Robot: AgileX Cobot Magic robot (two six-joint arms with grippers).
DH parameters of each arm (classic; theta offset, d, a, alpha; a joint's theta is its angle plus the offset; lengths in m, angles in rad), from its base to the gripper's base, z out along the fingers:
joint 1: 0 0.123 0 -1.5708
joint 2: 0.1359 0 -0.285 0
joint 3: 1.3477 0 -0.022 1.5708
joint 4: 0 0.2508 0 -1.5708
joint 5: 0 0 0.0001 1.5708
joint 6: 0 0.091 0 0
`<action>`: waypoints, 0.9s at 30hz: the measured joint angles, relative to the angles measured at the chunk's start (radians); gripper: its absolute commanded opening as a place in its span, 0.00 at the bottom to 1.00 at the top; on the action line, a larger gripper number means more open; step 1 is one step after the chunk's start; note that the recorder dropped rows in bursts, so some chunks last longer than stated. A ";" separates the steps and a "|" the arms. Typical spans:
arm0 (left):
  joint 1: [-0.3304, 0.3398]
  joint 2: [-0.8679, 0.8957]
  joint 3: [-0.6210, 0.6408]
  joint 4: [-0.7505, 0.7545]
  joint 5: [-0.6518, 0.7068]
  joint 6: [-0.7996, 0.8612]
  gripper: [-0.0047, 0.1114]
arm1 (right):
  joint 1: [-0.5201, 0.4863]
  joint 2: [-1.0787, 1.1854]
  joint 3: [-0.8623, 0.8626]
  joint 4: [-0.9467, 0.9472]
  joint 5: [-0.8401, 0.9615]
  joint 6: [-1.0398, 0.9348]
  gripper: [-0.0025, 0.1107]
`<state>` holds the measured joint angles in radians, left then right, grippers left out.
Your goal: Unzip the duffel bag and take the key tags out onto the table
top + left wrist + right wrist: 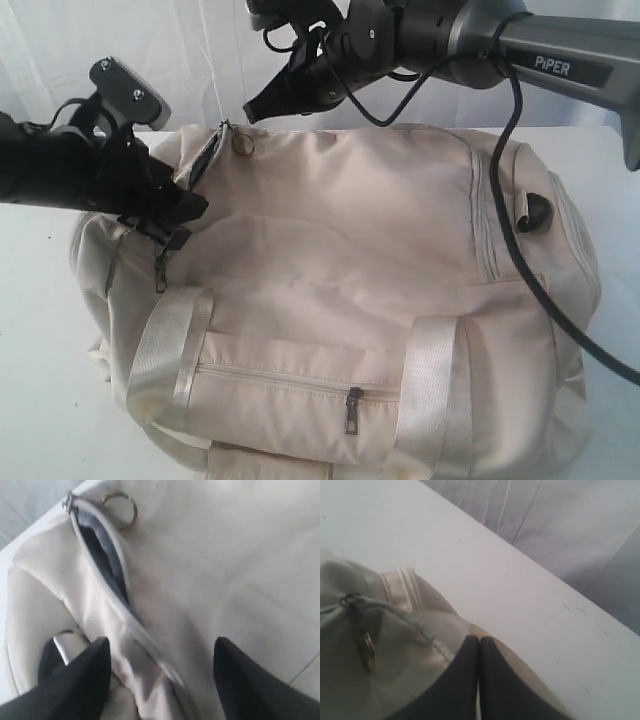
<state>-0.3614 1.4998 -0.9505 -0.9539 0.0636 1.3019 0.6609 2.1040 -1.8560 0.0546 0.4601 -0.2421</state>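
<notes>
The duffel bag (340, 260) lies on the table (40, 400), with the left gripper (185, 222) at its left end beside the zipper gap (205, 160), the right gripper (258, 110) above its rear edge just behind the pull ring (243, 143), and two straps (430, 380) flanking the front pocket (290, 385).

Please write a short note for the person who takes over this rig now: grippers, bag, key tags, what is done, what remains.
Left gripper: open, over the bag, beside the zip opening.
Right gripper: shut, nothing seen in it, near the ring pull.
Done: zip opened a short way only.
Left to do: open the zip further, take the key tags (not in view) out onto the table.
</notes>
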 measured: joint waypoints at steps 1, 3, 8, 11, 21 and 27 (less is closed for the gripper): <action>0.000 0.000 -0.016 0.000 0.015 0.000 0.60 | 0.000 0.000 0.000 0.000 0.011 -0.025 0.02; 0.000 0.012 -0.063 0.000 0.039 0.000 0.60 | 0.000 -0.009 0.000 0.000 0.035 -0.068 0.02; 0.000 0.132 -0.152 -0.014 0.028 -0.002 0.60 | 0.000 -0.049 -0.002 0.000 0.054 -0.234 0.25; 0.000 0.221 -0.187 -0.018 -0.018 -0.012 0.49 | 0.000 -0.049 -0.004 0.034 0.108 -0.415 0.38; 0.006 0.227 -0.179 -0.027 0.102 -0.062 0.04 | 0.060 -0.029 -0.004 0.165 0.192 -0.669 0.38; 0.006 0.143 -0.064 -0.023 0.061 -0.064 0.04 | 0.083 -0.004 -0.004 0.173 0.204 -0.692 0.48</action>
<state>-0.3555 1.6432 -1.0141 -0.9767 0.1242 1.2376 0.7443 2.1002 -1.8603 0.2280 0.6639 -0.9344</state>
